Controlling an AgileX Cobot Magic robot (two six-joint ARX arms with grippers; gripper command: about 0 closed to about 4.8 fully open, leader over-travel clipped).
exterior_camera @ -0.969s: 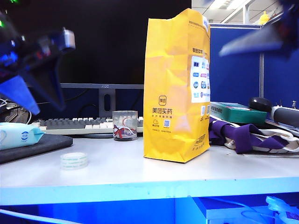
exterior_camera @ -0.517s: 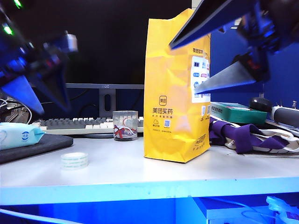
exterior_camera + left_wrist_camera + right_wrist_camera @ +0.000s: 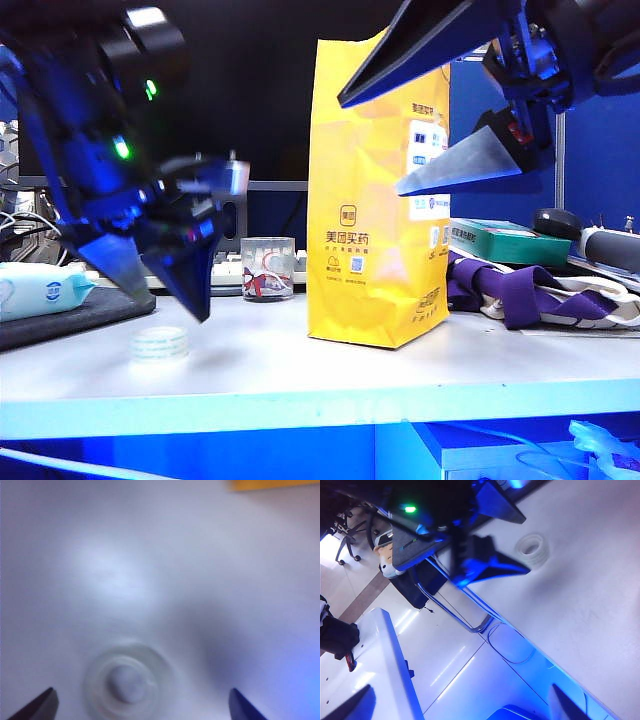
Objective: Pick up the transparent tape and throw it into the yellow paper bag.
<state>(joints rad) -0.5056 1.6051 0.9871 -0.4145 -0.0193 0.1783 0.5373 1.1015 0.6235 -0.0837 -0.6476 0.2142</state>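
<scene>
I have the left tool (image 3: 165, 280) low over the tabletop (image 3: 320, 370), just above the tape (image 3: 159, 344) and a bit behind it in the exterior view. Fingers spread wide, nothing between them. Left wrist view agrees: tape (image 3: 129, 682) lies flat on the tabletop (image 3: 200, 580), roughly centred between the two fingertips (image 3: 37, 707) at the frame edges, not touched. Picture is blurred, so I can't tell the exact gap to the roll.

Right tool (image 3: 395, 140) is up high in front of the bag (image 3: 375, 200), near its upper half, fingers wide apart and empty. I can't tell from here whether the tips touch the paper. Right wrist view shows its two fingertips (image 3: 352, 707) well apart at the frame corners, looking across at the left tool (image 3: 490, 562) and the tape (image 3: 531, 548) beside it on the tabletop (image 3: 580, 605).

Tape sits on the tabletop near the front edge, well left of the bag. Bag stands upright, mid-table. Glass cup (image 3: 267, 268) is behind, between tape and bag, in front of a keyboard (image 3: 235, 272). Wipes pack (image 3: 40, 288) on a dark pad at far left; purple cloth (image 3: 530, 290) to the right of the bag.
</scene>
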